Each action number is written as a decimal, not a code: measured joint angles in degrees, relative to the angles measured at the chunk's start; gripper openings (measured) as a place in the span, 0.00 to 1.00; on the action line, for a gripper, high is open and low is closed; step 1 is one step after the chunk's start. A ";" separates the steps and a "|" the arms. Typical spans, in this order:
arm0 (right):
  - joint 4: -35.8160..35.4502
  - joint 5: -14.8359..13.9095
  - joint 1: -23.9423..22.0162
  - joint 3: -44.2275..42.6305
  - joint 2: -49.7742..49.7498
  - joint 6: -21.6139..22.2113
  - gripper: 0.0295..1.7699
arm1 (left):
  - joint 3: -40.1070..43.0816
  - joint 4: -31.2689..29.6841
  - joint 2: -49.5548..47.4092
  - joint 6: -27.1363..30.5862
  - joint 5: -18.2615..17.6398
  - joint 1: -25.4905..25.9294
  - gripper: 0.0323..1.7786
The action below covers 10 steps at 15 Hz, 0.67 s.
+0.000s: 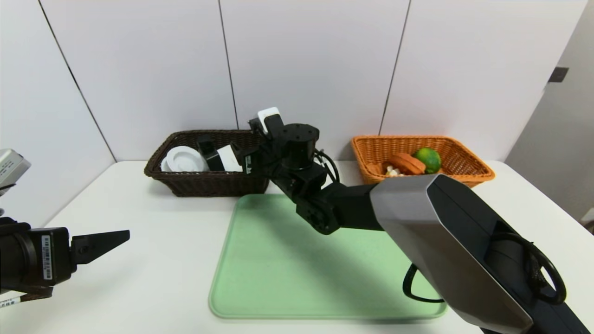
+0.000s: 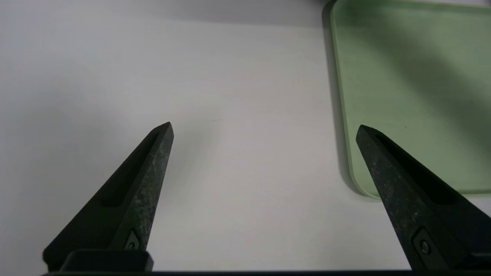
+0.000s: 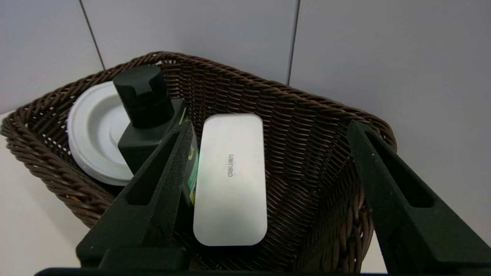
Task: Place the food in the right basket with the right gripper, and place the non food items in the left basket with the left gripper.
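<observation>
Right wrist view: right gripper (image 3: 268, 130) spread wide over dark basket (image 3: 307, 126), holding nothing.

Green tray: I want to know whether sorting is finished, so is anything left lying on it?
No, the head view shows the green tray bare, with only the right arm's shadow falling across it.

Box (image 3: 230, 180) lies in left basket (image 3: 326, 161) beside bottle (image 3: 147, 115).
</observation>
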 joint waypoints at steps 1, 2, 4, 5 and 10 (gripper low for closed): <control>0.11 0.09 0.02 0.00 -0.52 -0.02 0.81 | -0.02 0.01 0.09 -0.02 0.11 -0.02 0.95; 0.35 0.11 0.13 0.00 -1.32 -0.13 0.83 | -0.05 0.01 0.13 -0.05 0.20 0.00 0.95; 0.96 0.22 0.28 0.02 -4.33 -0.50 0.86 | -0.69 -0.30 0.22 0.06 0.30 0.00 0.95; 1.79 0.44 0.33 0.00 -6.56 -0.83 0.87 | -1.57 -0.68 0.26 0.16 0.33 0.05 0.95; 18.58 4.11 -1.30 0.06 -21.42 -2.51 0.92 | -9.78 -0.94 0.91 0.59 0.85 1.35 0.95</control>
